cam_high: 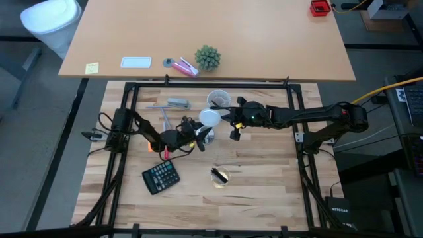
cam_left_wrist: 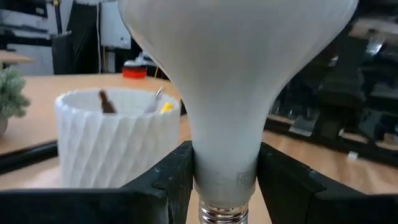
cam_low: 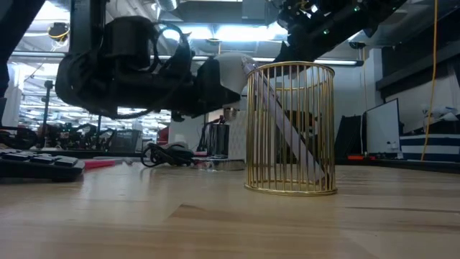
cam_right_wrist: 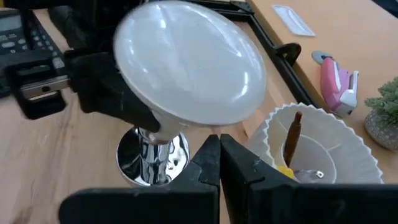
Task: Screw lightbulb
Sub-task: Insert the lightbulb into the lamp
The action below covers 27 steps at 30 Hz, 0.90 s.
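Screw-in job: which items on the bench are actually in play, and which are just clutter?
In play:
- lightbulb, neck clamped in the left gripper
- silver socket, right under the bulb
- right gripper, shut, next to the bulb

Clutter:
- calculator
- white cup
- gold wire basket
- small plant
- pink tool

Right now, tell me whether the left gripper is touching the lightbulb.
Touching. The left wrist view shows the left gripper with both dark fingers pressed against the narrow neck of the lightbulb, no gap on either side.
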Each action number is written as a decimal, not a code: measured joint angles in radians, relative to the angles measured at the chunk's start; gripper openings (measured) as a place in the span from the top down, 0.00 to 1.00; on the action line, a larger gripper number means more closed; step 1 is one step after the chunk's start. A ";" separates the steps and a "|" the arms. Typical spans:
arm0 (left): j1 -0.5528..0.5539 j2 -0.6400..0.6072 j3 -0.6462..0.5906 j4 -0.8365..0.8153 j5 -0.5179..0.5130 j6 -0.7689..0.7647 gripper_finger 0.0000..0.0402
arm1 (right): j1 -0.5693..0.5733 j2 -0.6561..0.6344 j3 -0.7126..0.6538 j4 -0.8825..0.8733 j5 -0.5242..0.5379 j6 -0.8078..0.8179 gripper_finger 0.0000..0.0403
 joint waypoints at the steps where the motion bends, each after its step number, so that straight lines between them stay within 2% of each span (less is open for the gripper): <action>1: 0.005 0.001 -0.004 -0.002 0.009 0.001 0.62 | 0.000 0.000 0.000 -0.003 0.000 0.000 0.99; 9: 0.025 -0.025 -0.058 0.002 0.059 0.016 0.62 | 0.000 0.000 0.000 -0.001 -0.001 0.000 0.99; 18: 0.047 -0.042 -0.109 0.000 0.189 -0.016 0.62 | 0.000 0.000 0.000 0.010 -0.001 0.001 0.99; 27: 0.055 -0.042 -0.111 -0.050 0.254 -0.038 0.62 | 0.000 0.000 -0.001 0.032 -0.078 0.002 0.99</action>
